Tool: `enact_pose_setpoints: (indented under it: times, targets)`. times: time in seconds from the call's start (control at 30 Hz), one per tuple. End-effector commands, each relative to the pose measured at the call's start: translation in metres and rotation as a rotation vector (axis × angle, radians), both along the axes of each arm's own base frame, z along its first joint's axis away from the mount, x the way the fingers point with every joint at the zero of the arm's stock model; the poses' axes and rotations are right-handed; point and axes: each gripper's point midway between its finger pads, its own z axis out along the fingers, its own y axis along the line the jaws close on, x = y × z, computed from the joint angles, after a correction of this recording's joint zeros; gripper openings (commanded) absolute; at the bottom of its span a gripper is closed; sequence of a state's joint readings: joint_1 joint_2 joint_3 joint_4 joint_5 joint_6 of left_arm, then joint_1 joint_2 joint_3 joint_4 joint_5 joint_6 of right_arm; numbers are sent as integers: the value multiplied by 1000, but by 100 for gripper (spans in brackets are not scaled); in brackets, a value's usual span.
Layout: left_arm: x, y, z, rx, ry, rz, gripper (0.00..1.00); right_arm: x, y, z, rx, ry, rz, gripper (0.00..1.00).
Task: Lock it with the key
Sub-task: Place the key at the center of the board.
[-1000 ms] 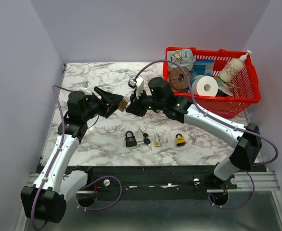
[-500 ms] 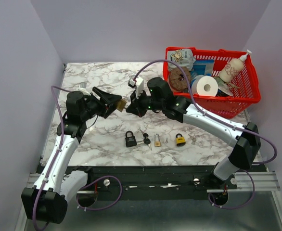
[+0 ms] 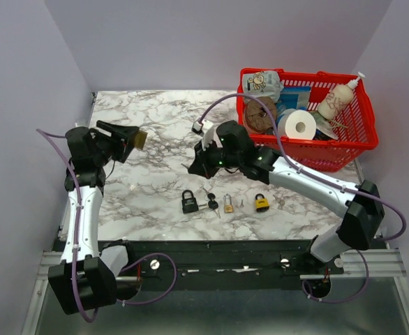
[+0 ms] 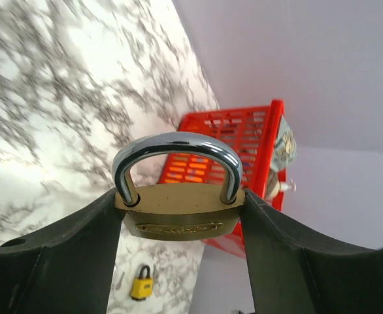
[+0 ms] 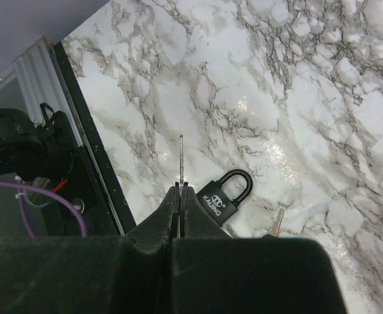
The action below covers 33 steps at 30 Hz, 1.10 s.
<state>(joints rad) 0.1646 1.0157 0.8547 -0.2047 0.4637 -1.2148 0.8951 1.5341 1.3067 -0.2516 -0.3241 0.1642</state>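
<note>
My left gripper (image 3: 129, 137) is shut on a brass padlock (image 3: 140, 139) and holds it in the air over the table's left side. In the left wrist view the padlock (image 4: 178, 210) sits between my fingers (image 4: 80, 248) with its steel shackle closed and pointing back toward the camera. My right gripper (image 3: 192, 167) is shut on a thin silver key (image 5: 181, 160), whose blade sticks out past the fingertips (image 5: 172, 196). The key hangs above the marble next to a black padlock (image 5: 224, 196). The key and the brass padlock are well apart.
A black padlock (image 3: 189, 202), loose keys (image 3: 210, 203), a small brass padlock (image 3: 228, 204) and a yellow padlock (image 3: 261, 203) lie in a row near the front edge. A red basket (image 3: 358, 143) of assorted items stands at the back right.
My left arm has swung back to the left with the brass padlock, away from the right gripper. My right gripper has moved slightly nearer and lower with the key.
</note>
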Motion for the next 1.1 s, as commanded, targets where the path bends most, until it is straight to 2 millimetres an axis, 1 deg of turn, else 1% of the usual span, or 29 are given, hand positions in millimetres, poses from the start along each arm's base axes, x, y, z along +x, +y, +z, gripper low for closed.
enact_pose_setpoints:
  times: [0.0, 0.03, 0.07, 0.1, 0.13, 0.17, 0.23, 0.27, 0.3, 0.33, 0.4, 0.43, 0.53, 0.57, 0.63, 0.67, 0.77, 0.83, 0.9, 1.07]
  targets:
    - [-3, 37, 25, 58, -70, 77, 0, -1, 18, -47, -86, 142, -73, 1]
    - [-5, 52, 23, 94, -71, 113, 0, -4, 24, -55, -102, 153, -83, 1]
    - [-7, 59, 20, 103, -53, 127, 0, -4, 31, -54, -92, 179, -109, 1]
    - [-9, 66, 18, 117, -46, 145, 0, -5, 37, -69, -113, 216, -121, 1]
    - [-12, 78, 16, 140, -39, 173, 0, -6, 42, -71, -111, 236, -139, 1]
    - [-15, 81, 12, 142, -21, 179, 0, -8, 48, -74, -94, 283, -172, 1]
    - [-18, 86, 6, 150, -1, 187, 0, -10, 58, -84, -91, 325, -211, 1]
    - [-20, 88, 4, 159, 6, 188, 0, -11, 66, -84, -64, 356, -233, 1]
    - [-21, 87, 1, 155, 14, 182, 0, -13, 71, -84, -55, 364, -236, 1]
    - [-23, 85, -3, 147, 21, 173, 0, -18, 79, -93, -68, 362, -234, 1]
    - [-26, 81, -11, 133, 38, 158, 0, -18, 87, -99, -80, 352, -243, 1]
    - [-28, 79, -16, 126, 48, 149, 0, -16, 92, -105, -90, 353, -261, 1]
    - [-33, 77, -28, 143, 79, 129, 0, -13, 95, -118, -101, 380, -305, 1]
    - [-35, 76, -29, 148, 82, 123, 0, -14, 95, -130, -118, 405, -324, 1]
    - [-39, 74, -32, 162, 86, 115, 0, -14, 93, -142, -140, 425, -345, 1]
    - [-41, 73, -33, 166, 87, 109, 0, -13, 90, -152, -158, 440, -366, 1]
    - [-44, 72, -34, 184, 84, 103, 0, -14, 91, -159, -167, 450, -375, 1]
    - [-44, 72, -35, 183, 88, 102, 0, -11, 96, -163, -167, 451, -372, 1]
    - [-44, 72, -35, 175, 87, 103, 0, -12, 97, -170, -185, 458, -377, 1]
    - [-43, 72, -36, 179, 85, 100, 0, -15, 92, -187, -221, 493, -405, 1]
